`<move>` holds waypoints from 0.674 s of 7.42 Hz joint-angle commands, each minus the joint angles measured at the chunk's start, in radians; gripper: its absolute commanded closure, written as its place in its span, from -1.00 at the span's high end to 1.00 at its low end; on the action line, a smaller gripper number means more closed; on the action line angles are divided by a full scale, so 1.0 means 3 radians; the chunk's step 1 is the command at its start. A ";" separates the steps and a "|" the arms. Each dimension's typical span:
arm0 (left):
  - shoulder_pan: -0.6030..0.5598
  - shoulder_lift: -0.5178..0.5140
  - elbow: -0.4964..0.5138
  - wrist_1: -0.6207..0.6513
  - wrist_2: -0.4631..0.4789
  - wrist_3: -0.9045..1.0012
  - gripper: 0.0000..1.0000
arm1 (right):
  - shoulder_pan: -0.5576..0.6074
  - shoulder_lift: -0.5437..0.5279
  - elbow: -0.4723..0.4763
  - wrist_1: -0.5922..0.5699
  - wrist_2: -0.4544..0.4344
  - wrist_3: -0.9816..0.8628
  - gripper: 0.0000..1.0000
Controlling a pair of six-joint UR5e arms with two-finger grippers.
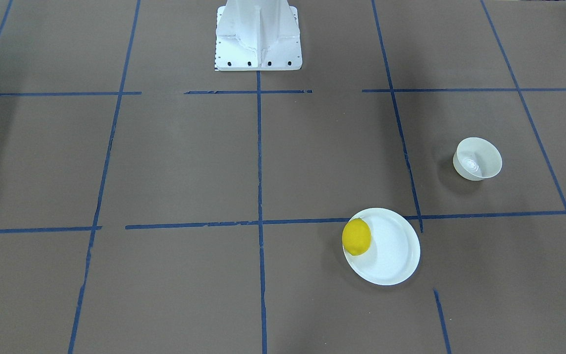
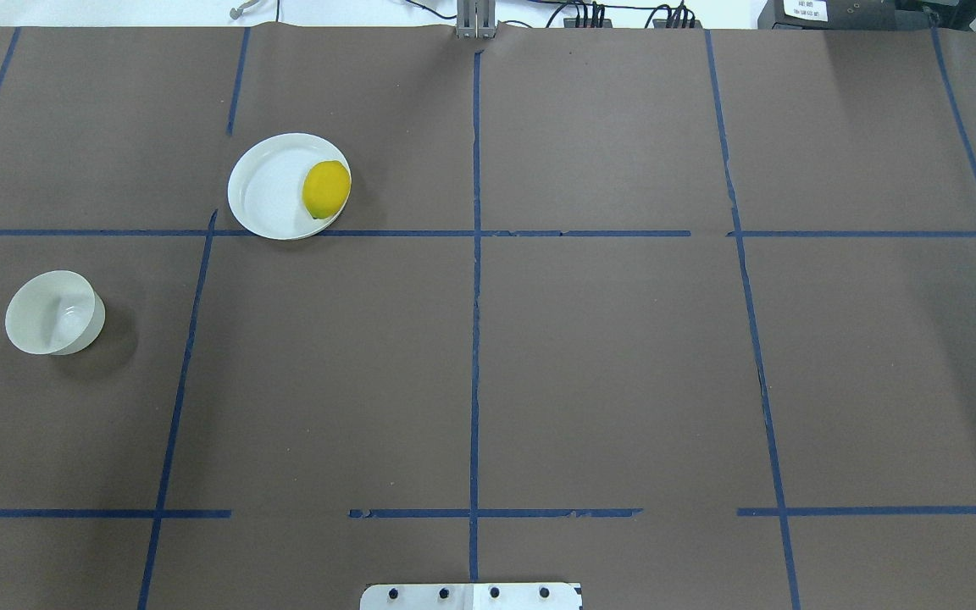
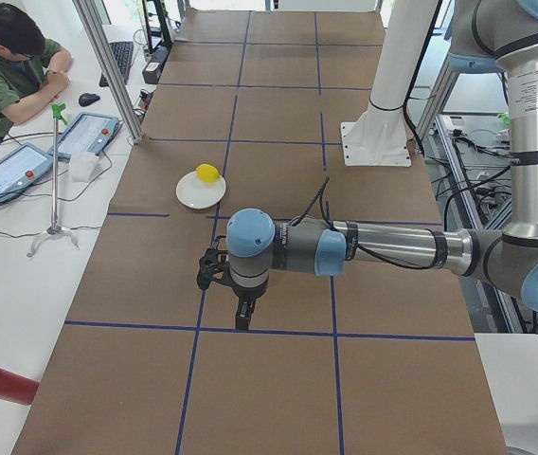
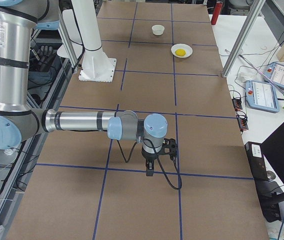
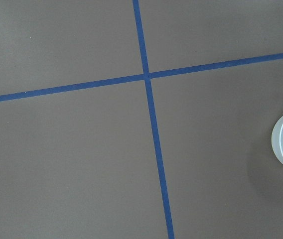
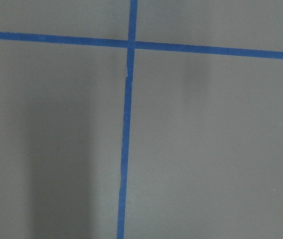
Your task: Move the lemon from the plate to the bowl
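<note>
Nearest the operators' edge of the table (image 1: 175, 162) sits the plate (image 1: 396, 255), on the robot's left half. The lemon (image 1: 356, 237) lies on it, hard against the rim on the side toward the table's middle. It looks to be leaning on the rim itself, though the angle is too steep to be sure. The bowl (image 1: 478, 158) stands well apart from the plate, closer to the table's left end and somewhat nearer the robot's edge, with nothing in it. No part of the move is done yet.

The left gripper (image 3: 242, 318) points down over the left end, and its wrist view catches only a sliver of the bowl. The right gripper (image 4: 149, 170) hangs toward the right end, well apart from everything. Each shows only in a side view, so I cannot tell whether either is open or closed.

The likely trouble is the lemon's shape and perch. Jaws closing off-centre on the oval could squirt it over the rim and off toward the table's middle. A low approach could catch the plate and slide it. At the bowl, a release over the thin wall could tip it.
</note>
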 commanded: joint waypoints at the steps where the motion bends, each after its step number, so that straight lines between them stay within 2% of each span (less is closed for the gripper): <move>1: 0.0000 -0.0015 -0.0050 0.0000 -0.0010 -0.0020 1.00 | 0.0000 0.0000 0.0000 0.0000 0.0000 0.0000 1.00; 3: 0.0005 -0.0025 -0.0055 -0.0035 -0.0030 0.0000 1.00 | 0.0000 0.0000 0.0000 0.0000 0.0000 0.0000 1.00; 5: 0.0041 -0.0051 -0.0075 -0.0600 -0.0051 -0.0046 1.00 | 0.0000 0.0000 0.0000 0.0000 0.0000 0.0000 1.00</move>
